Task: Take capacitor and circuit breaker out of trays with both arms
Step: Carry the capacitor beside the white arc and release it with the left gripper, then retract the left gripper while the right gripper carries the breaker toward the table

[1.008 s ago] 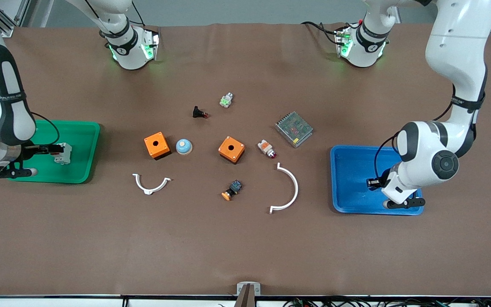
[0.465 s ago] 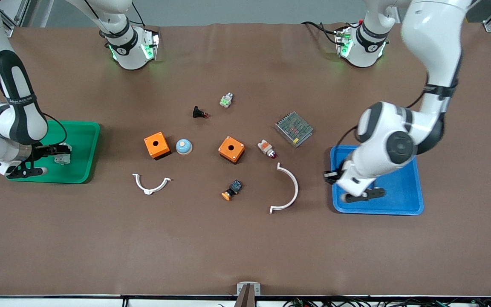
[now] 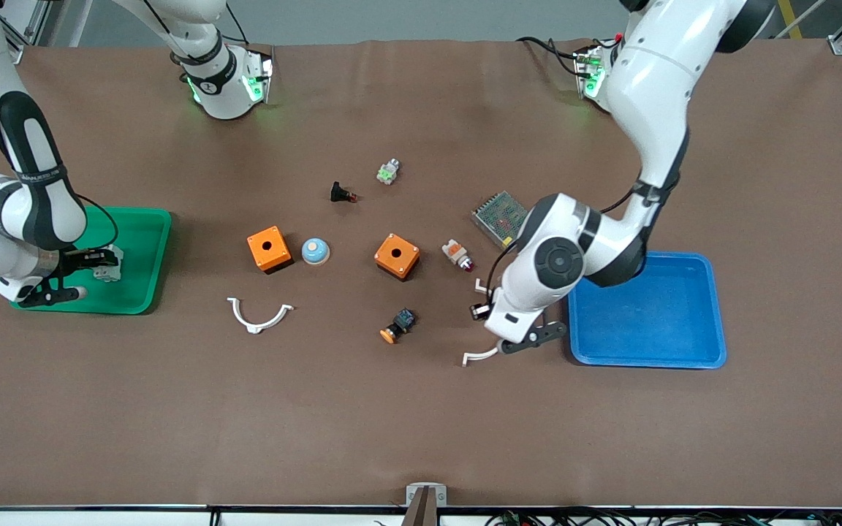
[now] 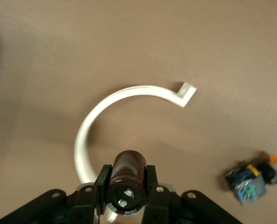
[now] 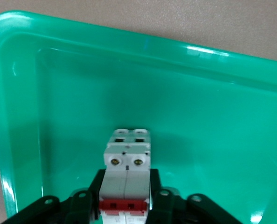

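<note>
My left gripper [image 3: 481,310] is shut on the capacitor [image 4: 127,184], a stubby dark cylinder with a pale end. It holds the capacitor in the air over the large white arc [image 4: 110,100], between the orange-capped button [image 3: 396,326] and the blue tray [image 3: 647,359]. My right gripper [image 3: 103,264] is closing on the breaker [image 5: 127,163], a white-grey block with red levers. The breaker is low inside the green tray [image 5: 213,93] at the right arm's end of the table. I cannot tell if the breaker touches the tray floor.
Two orange boxes [image 3: 269,249] [image 3: 397,256], a blue dome [image 3: 315,251], a white-and-orange part with red tip [image 3: 457,254], a metal mesh box [image 3: 498,213], a black part with red tip [image 3: 340,193], a small green-white part [image 3: 388,172] and a small white arc [image 3: 259,315] lie mid-table.
My left arm has swung from over the blue tray toward the table's middle, carrying the capacitor. My right gripper has shifted slightly within the green tray, now closing on the breaker.
</note>
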